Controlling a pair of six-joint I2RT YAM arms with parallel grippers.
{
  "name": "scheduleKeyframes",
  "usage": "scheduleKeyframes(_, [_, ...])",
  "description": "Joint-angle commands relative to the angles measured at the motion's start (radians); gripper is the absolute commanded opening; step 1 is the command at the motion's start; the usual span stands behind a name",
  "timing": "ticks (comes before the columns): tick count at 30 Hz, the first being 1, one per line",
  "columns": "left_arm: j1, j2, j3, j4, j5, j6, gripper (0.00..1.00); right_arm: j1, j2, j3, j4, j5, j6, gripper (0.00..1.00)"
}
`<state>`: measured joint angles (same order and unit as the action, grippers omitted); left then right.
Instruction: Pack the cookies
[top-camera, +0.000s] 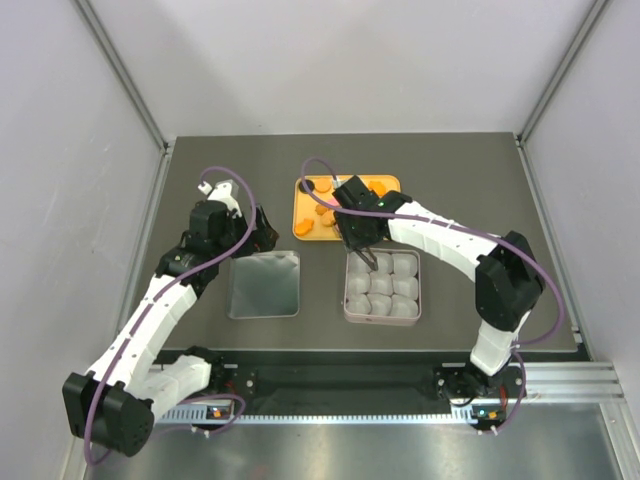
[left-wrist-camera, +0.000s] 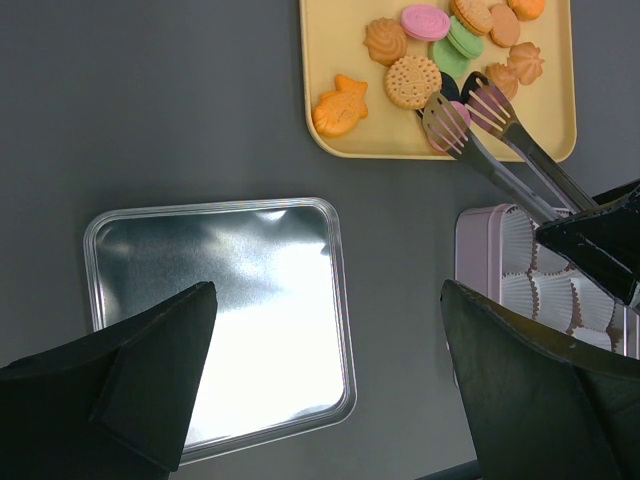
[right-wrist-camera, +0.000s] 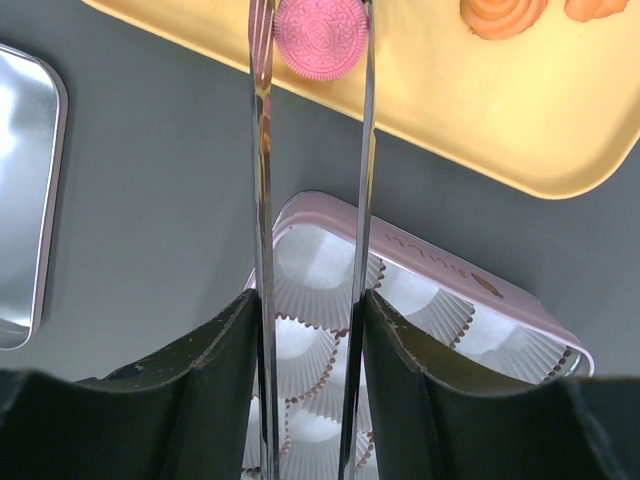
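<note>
Top external view. Near edge: both arm bases, with the arms reaching out over the dark table (top-camera: 200, 180).

Mid-table, left side: a square silver lid (top-camera: 265, 285) lies flat with its shiny face up. Above it hangs the left gripper (left-wrist-camera: 327, 300), fingers (left-wrist-camera: 150, 390) spread wide with nothing between them. In the left wrist view it appears clear of the lid.

Mid-table, right side: a pink square tin (right-wrist-camera: 440, 262) sits beside the lid, with a strip of bare table between them. It is lined with white pleated paper cups (right-wrist-camera: 315, 270), and every cup in sight is empty. The right gripper (right-wrist-camera: 310, 340) is over the tin. Its fingers press in on the two arms of a pair of metal tongs (right-wrist-camera: 262, 200), squeezing them together. The tongs run forward past the tin's far rim and out over the tray.

Far: an orange-yellow tray (left-wrist-camera: 340, 40) lies just beyond the tin and apart from it. The tong tips pinch a pink cookie (right-wrist-camera: 321, 38), round with a patterned face, over the near part of the tray. Cannot tell whether it is lifted or resting on the tray surface.

The other cookies (left-wrist-camera: 412, 82) lie loose on the tray: a round orange biscuit, an orange fish shape, orange swirls, a pink one next to a green one, and more orange ones toward the far end.
</note>
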<state>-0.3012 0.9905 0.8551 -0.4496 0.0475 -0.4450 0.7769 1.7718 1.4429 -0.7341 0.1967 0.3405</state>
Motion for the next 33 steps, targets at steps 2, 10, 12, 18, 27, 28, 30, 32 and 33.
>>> scheduleKeyframes(2, [0.007, -0.016, 0.013, 0.025, 0.008, 0.011, 0.98, -0.004, -0.043, 0.059, -0.002, -0.009, -0.011, 0.41])
scheduleKeyframes(10, [0.007, -0.018, 0.012, 0.022, 0.003, 0.012, 0.98, -0.065, -0.066, 0.071, -0.002, -0.049, -0.015, 0.40])
scheduleKeyframes(12, [0.007, -0.018, 0.012, 0.022, 0.003, 0.011, 0.99, -0.076, -0.068, 0.079, -0.004, -0.054, -0.018, 0.41])
scheduleKeyframes(18, [0.007, -0.015, 0.010, 0.022, 0.005, 0.011, 0.99, -0.105, -0.068, 0.102, -0.002, -0.069, -0.020, 0.41])
scheduleKeyframes(27, [0.008, -0.015, 0.010, 0.022, 0.002, 0.011, 0.98, -0.140, -0.084, 0.117, -0.001, -0.094, -0.018, 0.40])
scheduleKeyframes(28, [0.008, -0.013, 0.012, 0.022, 0.002, 0.012, 0.99, -0.140, -0.095, 0.117, -0.001, -0.097, -0.020, 0.40])
scheduleKeyframes(30, [0.008, -0.013, 0.012, 0.023, 0.003, 0.011, 0.98, -0.142, -0.106, 0.119, -0.011, -0.095, -0.018, 0.40])
scheduleKeyframes(32, [0.010, -0.013, 0.012, 0.025, 0.006, 0.011, 0.99, -0.142, -0.124, 0.119, -0.022, -0.095, -0.018, 0.40])
scheduleKeyframes(33, [0.010, -0.013, 0.012, 0.023, 0.009, 0.011, 0.99, -0.142, -0.142, 0.113, -0.030, -0.097, -0.017, 0.40])
